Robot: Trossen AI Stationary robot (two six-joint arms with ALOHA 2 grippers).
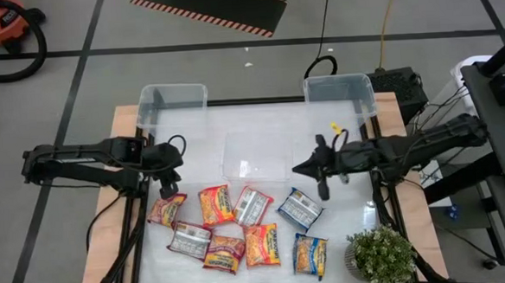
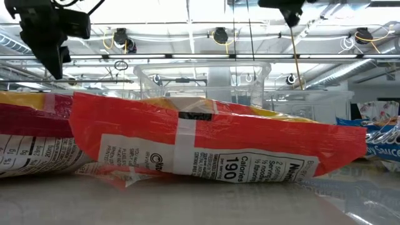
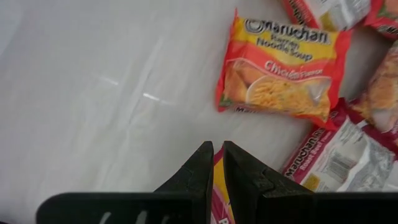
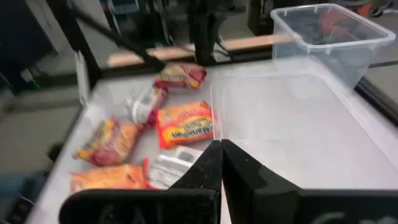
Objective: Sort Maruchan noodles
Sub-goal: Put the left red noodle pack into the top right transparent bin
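My left gripper (image 1: 170,186) hangs over the left end of the packets, just above the pink packet (image 1: 166,210) that lies at the table's (image 1: 260,124) left edge. Its fingers (image 3: 202,171) stand nearly together, holding nothing, with the yellow-and-pink edge of that packet showing below them. My right gripper (image 1: 323,187) hovers right of the table's middle, above the blue packet (image 1: 300,209); its jaws are closed on nothing.

The noodles (image 1: 240,229) lie in a loose cluster along the near half of the table: an orange chicken packet (image 3: 281,73) just beyond my left fingers, a silver packet (image 1: 251,206) beside it, more orange, red and silver ones nearer the front edge, and a second blue one (image 1: 310,255) next to the plant (image 1: 382,258).

Three clear bins stand behind them: one at the far left corner (image 1: 171,98), one at the far right corner (image 1: 339,91), and a flat one in the middle (image 1: 255,154). I see no packet in any of them.
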